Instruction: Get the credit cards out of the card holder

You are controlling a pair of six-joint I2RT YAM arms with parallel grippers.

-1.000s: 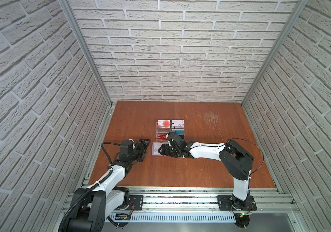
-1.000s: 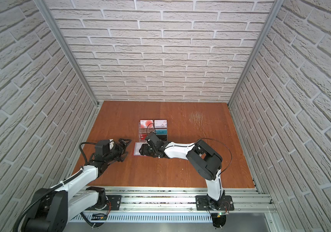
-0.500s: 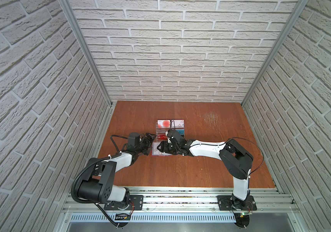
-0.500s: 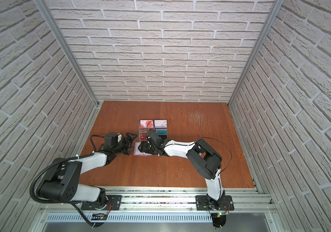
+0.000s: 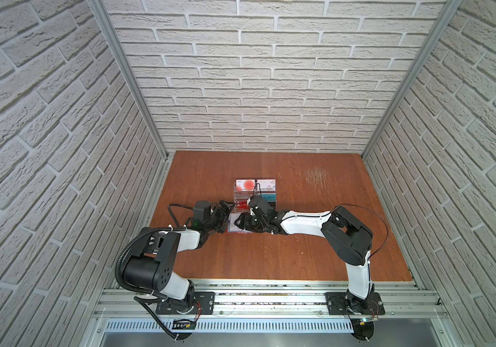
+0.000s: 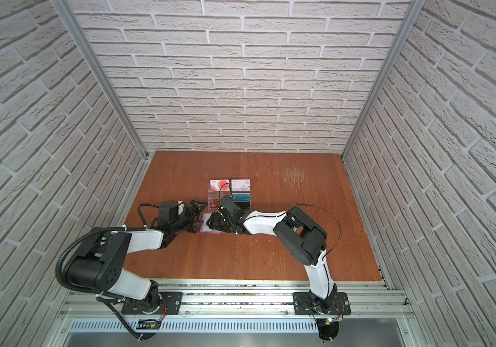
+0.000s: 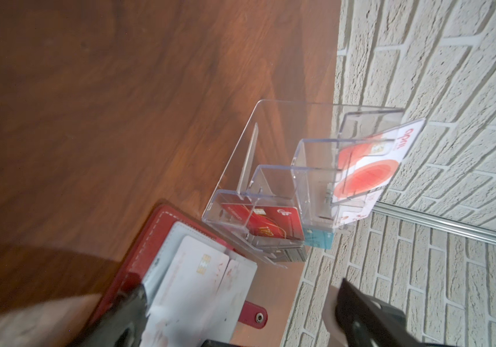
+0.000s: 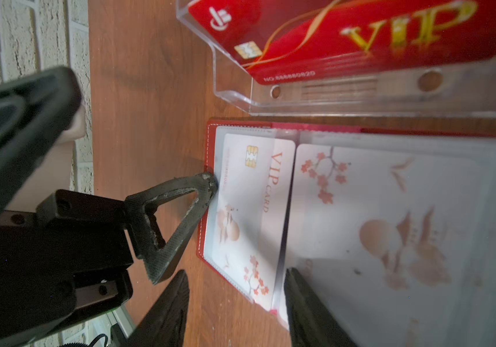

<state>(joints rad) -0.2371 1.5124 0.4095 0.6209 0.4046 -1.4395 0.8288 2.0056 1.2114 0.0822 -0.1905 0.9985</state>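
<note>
Directly beneath right jaws: card holder (image 7: 134, 260).

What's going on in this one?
Two robot arms work on the open red leather-like card holder lying on the wooden table. The left tool, jaws wide, has one fingertip against the holder's edge. The right tool has its jaws apart on either side of the white VIP card, which sits in its clear sleeve. That card is not yet pulled out.
</note>
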